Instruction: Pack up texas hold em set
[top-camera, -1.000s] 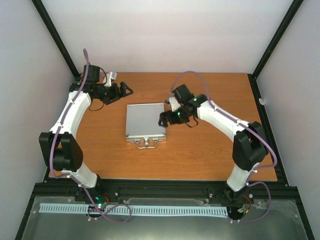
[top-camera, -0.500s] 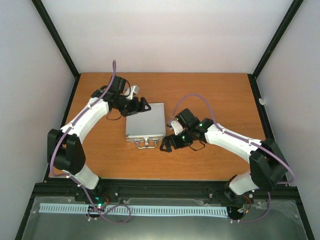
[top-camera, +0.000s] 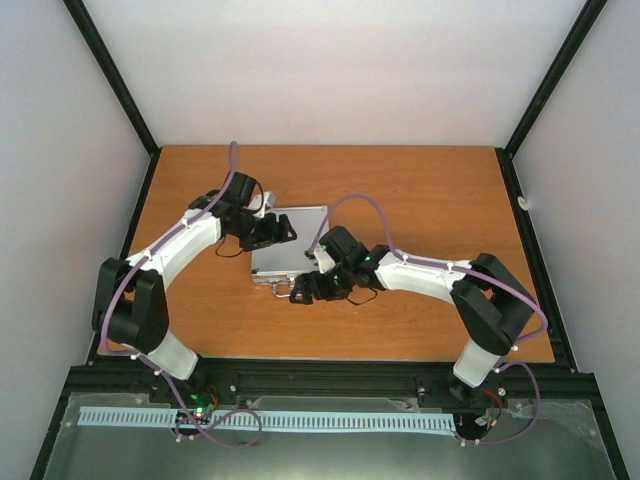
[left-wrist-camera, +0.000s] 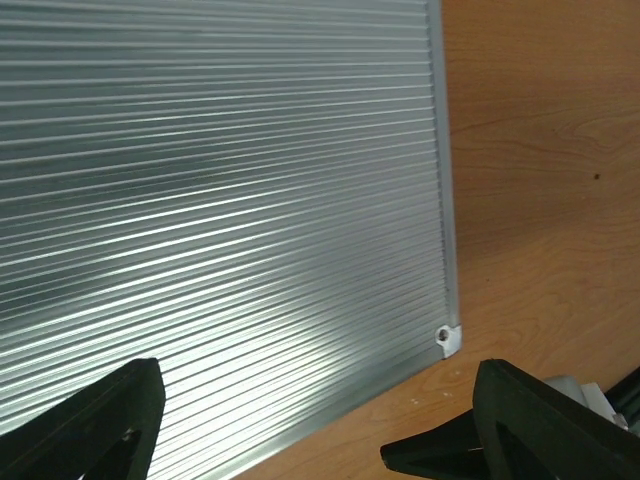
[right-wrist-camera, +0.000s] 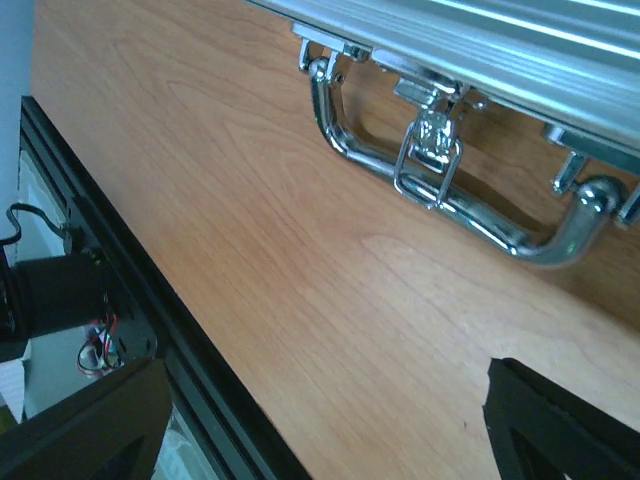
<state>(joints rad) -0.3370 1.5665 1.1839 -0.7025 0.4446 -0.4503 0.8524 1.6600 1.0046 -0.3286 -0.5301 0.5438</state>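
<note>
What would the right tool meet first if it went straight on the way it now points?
The right tool would most likely meet the wooden table, just short of the chrome handle on the case, which sits above its line in the wrist view. Depth is unclear; it might graze the handle.

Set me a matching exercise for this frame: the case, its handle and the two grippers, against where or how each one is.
1 case
2 handle
3 left gripper
4 right gripper

A above the ribbed lid, by a corner
B chrome, on the case's near edge
C over the table, facing the handle
D closed, lying flat

Pairs: 1-D, 2-B, 3-A, 4-C
</note>
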